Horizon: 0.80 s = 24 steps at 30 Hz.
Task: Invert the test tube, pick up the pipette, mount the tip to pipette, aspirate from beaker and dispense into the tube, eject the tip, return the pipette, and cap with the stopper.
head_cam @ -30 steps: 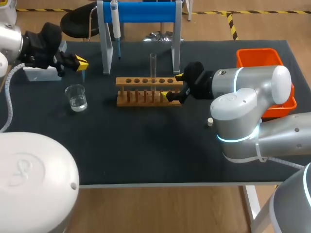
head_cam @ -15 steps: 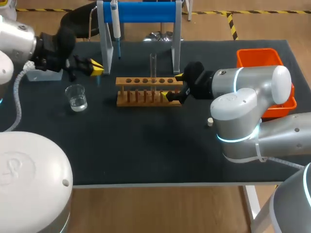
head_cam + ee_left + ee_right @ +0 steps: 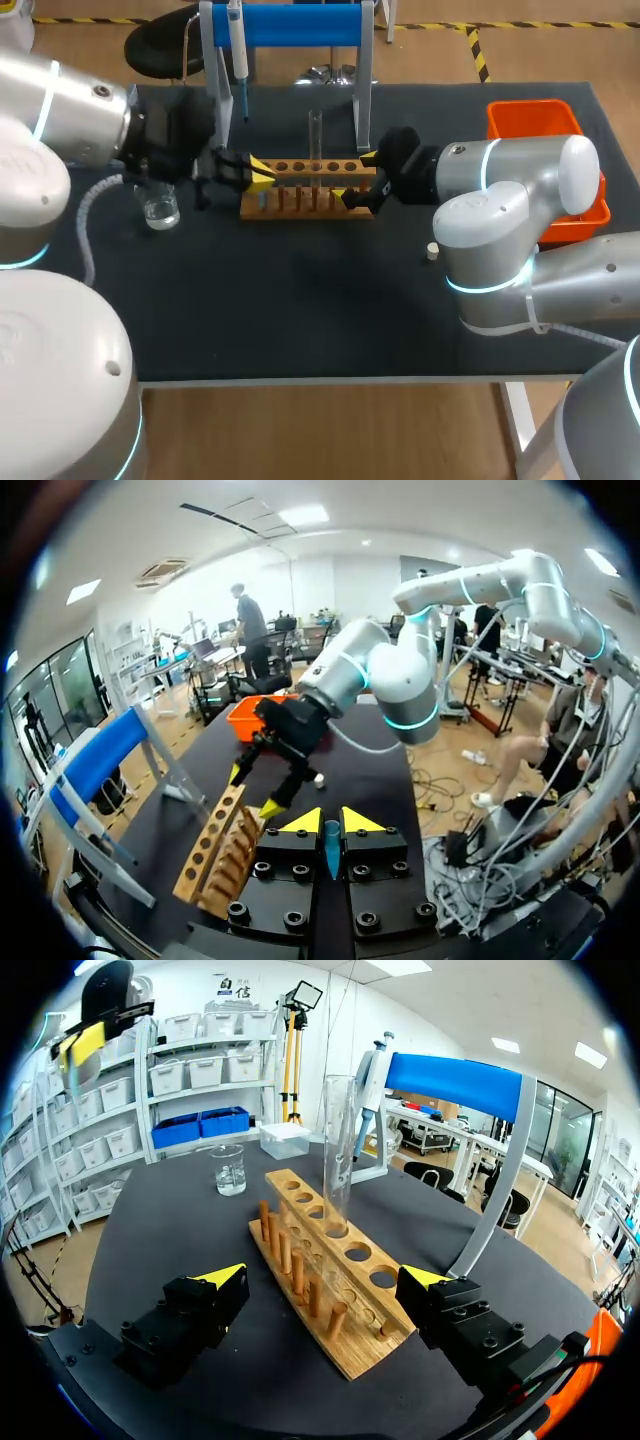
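Note:
My left gripper (image 3: 256, 172) is at the left end of the wooden rack (image 3: 300, 190), shut on a small blue pipette tip (image 3: 331, 848) that points out between its yellow fingers. My right gripper (image 3: 356, 177) stands open, with the rack's right end (image 3: 340, 1330) between its fingers and neither touching it. A clear test tube (image 3: 316, 133) stands upright in a rack hole (image 3: 338, 1155). The pipette (image 3: 238, 48) hangs on the blue stand (image 3: 295, 25). The beaker (image 3: 159, 208) with a little water sits left of the rack, partly behind my left arm. The stopper (image 3: 432, 250) lies right of the rack.
An orange bin (image 3: 540, 125) stands at the table's right edge, behind my right arm. A white tip box (image 3: 285, 1138) sits beyond the rack's far end near the beaker (image 3: 228, 1170). Bare dark table lies in front of the rack.
My left arm has swung right from the table's far left, carrying the blue tip to the rack's left end. The right arm and test tube have not moved.

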{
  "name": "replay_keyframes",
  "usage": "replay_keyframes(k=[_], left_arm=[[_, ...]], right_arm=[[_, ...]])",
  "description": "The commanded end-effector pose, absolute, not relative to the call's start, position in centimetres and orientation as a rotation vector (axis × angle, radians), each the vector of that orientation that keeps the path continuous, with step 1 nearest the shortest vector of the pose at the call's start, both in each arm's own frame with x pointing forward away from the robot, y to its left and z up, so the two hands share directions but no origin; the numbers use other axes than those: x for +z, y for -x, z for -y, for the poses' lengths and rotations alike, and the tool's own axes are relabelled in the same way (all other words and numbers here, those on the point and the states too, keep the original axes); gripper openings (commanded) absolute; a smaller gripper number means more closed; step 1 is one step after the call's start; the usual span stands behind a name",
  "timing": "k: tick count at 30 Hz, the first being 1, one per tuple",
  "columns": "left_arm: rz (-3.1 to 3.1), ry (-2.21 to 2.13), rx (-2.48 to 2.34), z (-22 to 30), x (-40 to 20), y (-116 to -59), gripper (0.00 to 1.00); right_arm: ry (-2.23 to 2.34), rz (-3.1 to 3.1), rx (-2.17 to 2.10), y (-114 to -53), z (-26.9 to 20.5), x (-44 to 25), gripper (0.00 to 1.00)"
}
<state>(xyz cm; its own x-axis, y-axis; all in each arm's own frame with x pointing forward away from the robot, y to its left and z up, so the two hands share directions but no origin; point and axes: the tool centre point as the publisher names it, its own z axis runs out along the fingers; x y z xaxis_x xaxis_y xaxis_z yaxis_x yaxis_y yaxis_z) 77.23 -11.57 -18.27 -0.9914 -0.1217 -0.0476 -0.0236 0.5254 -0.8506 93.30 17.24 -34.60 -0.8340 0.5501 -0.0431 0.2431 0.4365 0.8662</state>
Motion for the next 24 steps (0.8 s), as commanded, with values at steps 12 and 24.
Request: replay_keyframes(k=[12,24], left_arm=[[-2.660,0.145,-1.515,14.8,-18.7,-77.8,0.00],[-2.660,0.145,-1.515,14.8,-18.7,-77.8,0.00]], right_arm=[[-0.680,-2.375,1.355,-93.3,-17.2,-34.6,1.00],[-0.642,-2.352,1.358,-92.6,-16.0,-34.1,1.00]])
